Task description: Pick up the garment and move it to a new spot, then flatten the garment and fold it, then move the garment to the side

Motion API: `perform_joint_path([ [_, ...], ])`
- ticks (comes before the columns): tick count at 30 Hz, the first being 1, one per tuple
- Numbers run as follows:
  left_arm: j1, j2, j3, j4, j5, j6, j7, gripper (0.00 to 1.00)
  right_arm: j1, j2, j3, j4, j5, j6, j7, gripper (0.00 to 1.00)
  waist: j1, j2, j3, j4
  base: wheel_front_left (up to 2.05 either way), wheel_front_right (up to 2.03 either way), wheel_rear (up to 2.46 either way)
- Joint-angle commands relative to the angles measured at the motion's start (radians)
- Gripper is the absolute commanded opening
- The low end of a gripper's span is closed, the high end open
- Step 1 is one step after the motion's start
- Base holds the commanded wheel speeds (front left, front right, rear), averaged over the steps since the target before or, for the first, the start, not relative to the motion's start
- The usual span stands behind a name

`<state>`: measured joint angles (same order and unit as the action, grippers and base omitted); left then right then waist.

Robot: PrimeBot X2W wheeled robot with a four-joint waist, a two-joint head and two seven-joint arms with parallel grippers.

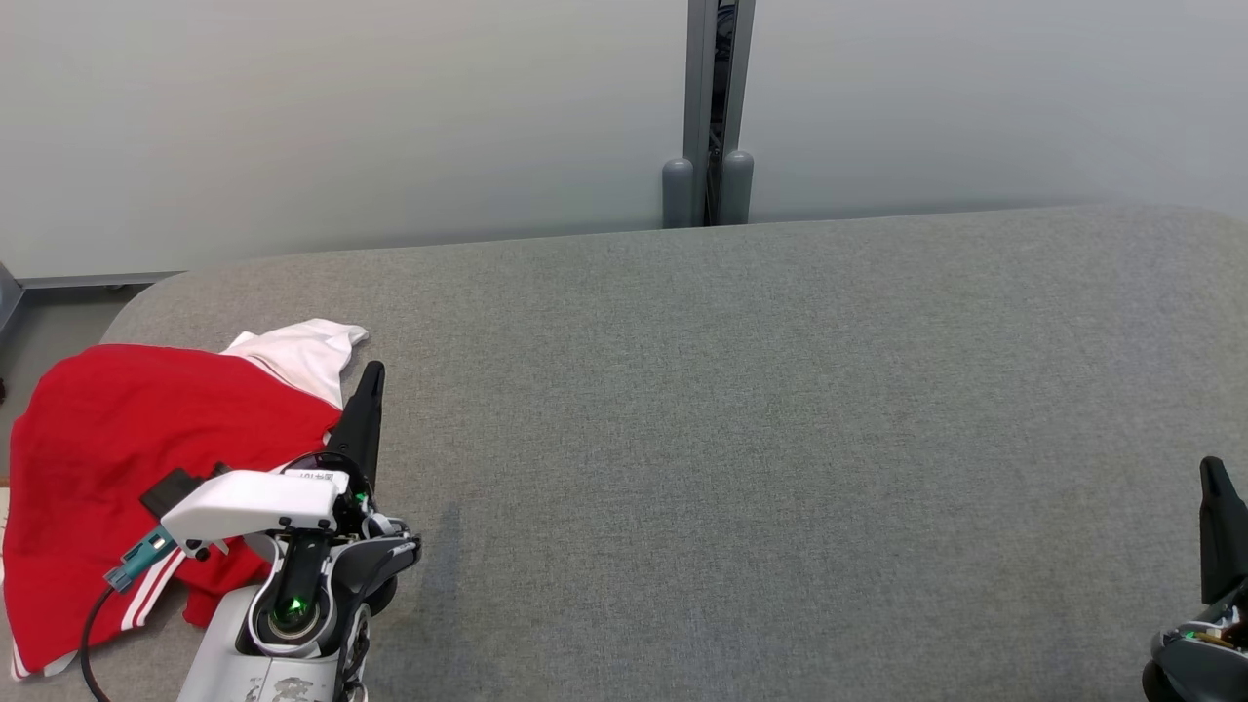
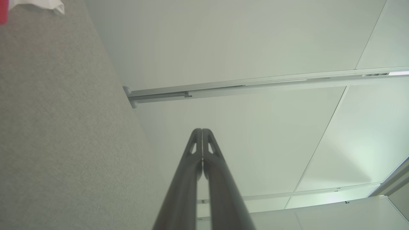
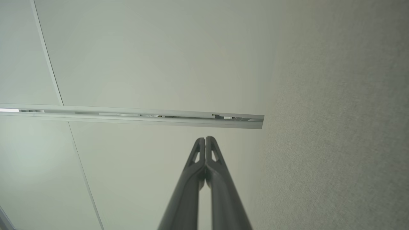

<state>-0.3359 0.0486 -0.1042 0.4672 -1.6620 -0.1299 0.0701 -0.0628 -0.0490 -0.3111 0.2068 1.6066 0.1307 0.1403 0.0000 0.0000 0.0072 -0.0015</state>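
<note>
Head view shows my left pincer (image 1: 371, 382) low on the left, its two dark fingers pressed tight together. The garment (image 1: 136, 429) is red with a white part and white stripes. It lies bunched on the grey worktop (image 1: 741, 439), just to the left of that pincer. My own white wrist covers some of the red cloth, so I cannot see what is under it. The fingers do not touch the cloth but are held up clear of it. The far left side of the garment is at the edge of the picture and is hard to make out.

My right pincer (image 1: 1214, 473) is well apart from the garment, far over on the other side. The corner of the picture cuts it off.

Left wrist view shows my left pincer (image 2: 202, 131) clenched with nothing in it. A bit of the white garment (image 2: 38, 4) peeks in at the top corner.

Right wrist view shows my right pincer (image 3: 206, 140) clenched too, and holding nothing.
</note>
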Motion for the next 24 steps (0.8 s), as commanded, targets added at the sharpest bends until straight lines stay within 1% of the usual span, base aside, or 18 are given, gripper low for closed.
perform_joint_path([
  [1, -0.008, 0.004, 0.002, 0.0, 0.002, -0.005, 0.0, 0.0, -0.01, -0.004, 0.0, 0.0, -0.005, 0.0, 0.003, 0.0, 0.0, 0.0, 0.0, 0.0, 0.0, 0.0, 0.0],
  [24, -0.008, 0.004, 0.002, 0.0, 0.002, -0.005, 0.0, 0.0, -0.01, -0.004, 0.0, 0.0, -0.005, 0.0, 0.003, 0.0, 0.0, 0.0, 0.0, 0.0, 0.0, 0.0, 0.0],
])
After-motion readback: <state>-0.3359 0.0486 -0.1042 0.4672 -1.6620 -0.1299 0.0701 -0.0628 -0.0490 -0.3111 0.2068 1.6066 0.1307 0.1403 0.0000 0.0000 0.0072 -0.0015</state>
